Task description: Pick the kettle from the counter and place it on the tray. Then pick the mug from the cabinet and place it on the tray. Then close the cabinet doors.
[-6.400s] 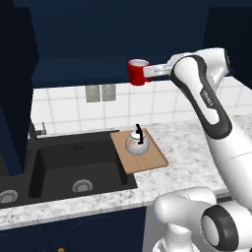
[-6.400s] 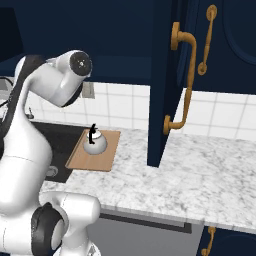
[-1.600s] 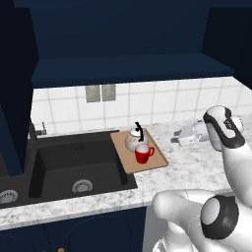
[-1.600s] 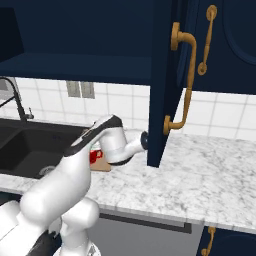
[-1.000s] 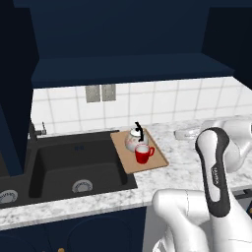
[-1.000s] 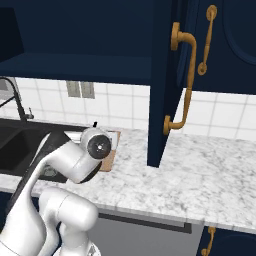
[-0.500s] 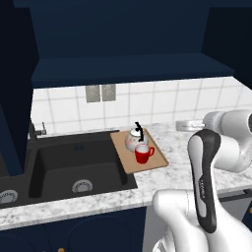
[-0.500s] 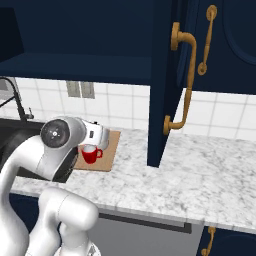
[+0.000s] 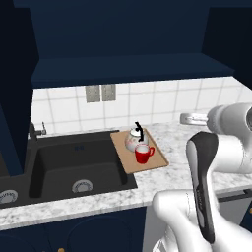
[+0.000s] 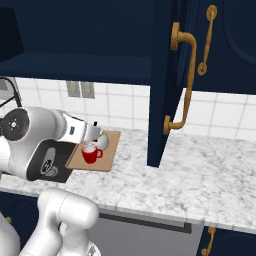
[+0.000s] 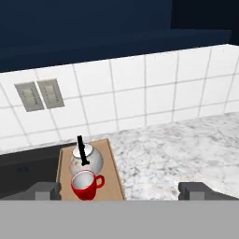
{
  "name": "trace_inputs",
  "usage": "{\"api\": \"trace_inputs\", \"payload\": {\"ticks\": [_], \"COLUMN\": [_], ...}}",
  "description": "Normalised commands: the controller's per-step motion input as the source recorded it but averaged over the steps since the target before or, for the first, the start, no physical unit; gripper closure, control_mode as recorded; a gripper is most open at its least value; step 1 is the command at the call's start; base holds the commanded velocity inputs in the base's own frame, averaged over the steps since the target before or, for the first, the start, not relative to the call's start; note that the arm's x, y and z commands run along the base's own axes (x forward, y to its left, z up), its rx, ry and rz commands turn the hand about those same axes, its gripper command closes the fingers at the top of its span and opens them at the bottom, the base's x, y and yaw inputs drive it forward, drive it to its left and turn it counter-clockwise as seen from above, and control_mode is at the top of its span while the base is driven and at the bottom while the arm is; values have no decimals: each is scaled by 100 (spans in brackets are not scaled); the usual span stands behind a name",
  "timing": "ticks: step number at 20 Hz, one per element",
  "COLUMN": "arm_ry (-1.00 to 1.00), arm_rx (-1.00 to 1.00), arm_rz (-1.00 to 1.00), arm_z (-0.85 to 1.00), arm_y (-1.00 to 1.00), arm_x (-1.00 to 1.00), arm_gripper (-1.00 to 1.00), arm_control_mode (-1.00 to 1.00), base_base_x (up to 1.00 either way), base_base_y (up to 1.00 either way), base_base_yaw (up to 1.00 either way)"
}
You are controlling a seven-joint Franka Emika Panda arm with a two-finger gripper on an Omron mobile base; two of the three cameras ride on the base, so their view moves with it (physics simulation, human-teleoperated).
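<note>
A: Kettle [image 9: 134, 141] and mug [image 9: 143, 154] side by side on the tray [image 9: 156, 160] — only the cabinet doors [image 10: 161, 85] left.

B: End effector [image 11: 119, 190] spread wide, empty. Best pushed flat against the open door's outer face (clear of the brass handle [image 10: 181, 82]) — slowly.

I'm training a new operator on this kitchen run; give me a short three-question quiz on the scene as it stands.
1. True or false: the mug sits on the tray.
2. Which stands closer to the wall tiles: A) the kettle B) the mug C) neither, they are level?
3. Fill in: the cabinet door with the brass handle stands ____.

Key
1. True; it sits beside the kettle.
2. A.
3. Open, edge-on over the counter, so the closing step is not yet done.
</note>
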Motion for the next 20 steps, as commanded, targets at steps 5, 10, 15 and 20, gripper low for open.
{"api": "trace_inputs", "payload": {"ticks": [5, 10, 15, 20], "arm_ry": [0, 0, 0, -7], "arm_rx": [0, 0, 0, 0], "arm_rz": [-23, -23, -15, -5], "arm_z": [38, 38, 28, 13], "arm_y": [1, 0, -12, -16], "arm_x": [-34, -36, -28, -19], "arm_gripper": [-100, -100, -100, -100], "arm_control_mode": [-100, -100, -100, -100], "base_base_x": [0, 0, 0, 0], "base_base_y": [0, 0, 0, 0], "base_base_yaw": [0, 0, 0, 0]}}
